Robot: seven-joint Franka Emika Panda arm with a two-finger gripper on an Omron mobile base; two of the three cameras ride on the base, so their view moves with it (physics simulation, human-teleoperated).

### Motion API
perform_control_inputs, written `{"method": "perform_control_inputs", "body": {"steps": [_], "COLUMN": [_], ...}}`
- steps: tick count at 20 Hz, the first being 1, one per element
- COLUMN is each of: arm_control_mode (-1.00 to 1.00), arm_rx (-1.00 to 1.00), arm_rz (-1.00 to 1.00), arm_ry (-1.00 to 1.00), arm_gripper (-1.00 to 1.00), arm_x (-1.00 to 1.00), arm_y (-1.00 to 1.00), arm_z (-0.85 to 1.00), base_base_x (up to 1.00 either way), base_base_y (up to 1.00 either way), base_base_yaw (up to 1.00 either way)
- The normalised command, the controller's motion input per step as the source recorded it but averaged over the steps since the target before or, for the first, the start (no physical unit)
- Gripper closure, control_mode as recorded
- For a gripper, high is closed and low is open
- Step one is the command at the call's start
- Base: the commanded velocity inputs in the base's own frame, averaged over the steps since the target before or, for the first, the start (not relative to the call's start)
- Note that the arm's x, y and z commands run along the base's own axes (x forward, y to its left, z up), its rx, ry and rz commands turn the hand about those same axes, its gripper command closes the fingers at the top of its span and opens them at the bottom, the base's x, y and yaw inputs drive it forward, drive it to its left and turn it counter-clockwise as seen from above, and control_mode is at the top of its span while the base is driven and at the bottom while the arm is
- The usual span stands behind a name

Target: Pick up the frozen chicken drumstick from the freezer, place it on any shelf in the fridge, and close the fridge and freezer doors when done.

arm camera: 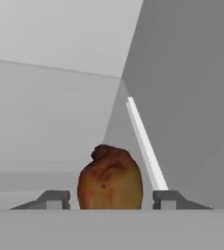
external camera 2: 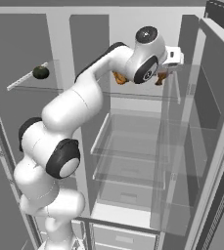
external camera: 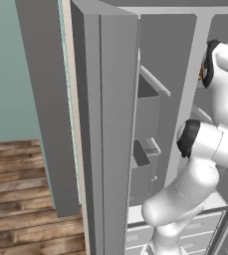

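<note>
Chicken drumstick (arm camera: 110,179) low centre of hand view, between tool (arm camera: 110,199) tips with gap visible each side: tool released, not clamping. In right base view drumstick (external camera 2: 119,78) sits upper centre on top glass shelf (external camera 2: 133,95) of fridge (external camera 2: 133,146). Likely frozen-stiff, light, rounded, slick skin (could roll on glass). Best hold: across thick meaty middle.
</note>
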Motion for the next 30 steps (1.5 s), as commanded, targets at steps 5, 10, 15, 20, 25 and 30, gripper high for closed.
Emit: {"method": "perform_control_inputs", "body": {"steps": [5, 10, 15, 20, 25, 30], "arm_control_mode": [-1.00, -1.00, -1.00, -1.00, -1.00, -1.00], "arm_rx": [0.02, 0.04, 0.02, 0.00, -0.08, -0.17], "arm_rz": [0.00, 0.00, 0.00, 0.00, 0.00, 0.00], "arm_ry": [-0.08, -0.32, -0.34, -0.06, 0.25, 0.73], "arm_gripper": [-1.00, -1.00, -1.00, -1.00, -1.00, -1.00], "arm_x": [-0.59, -1.00, -1.00, -1.00, -1.00, -0.79], "arm_y": [0.18, 0.39, 0.70, 0.81, 0.81, 0.44], "arm_z": [0.00, -0.02, -0.06, -0.12, -0.71, -0.93], "base_base_x": [0.00, 0.00, 0.00, 0.00, 0.00, 0.00], "base_base_y": [0.00, 0.00, 0.00, 0.00, 0.00, 0.00], "base_base_yaw": [0.00, 0.00, 0.00, 0.00, 0.00, 0.00]}}
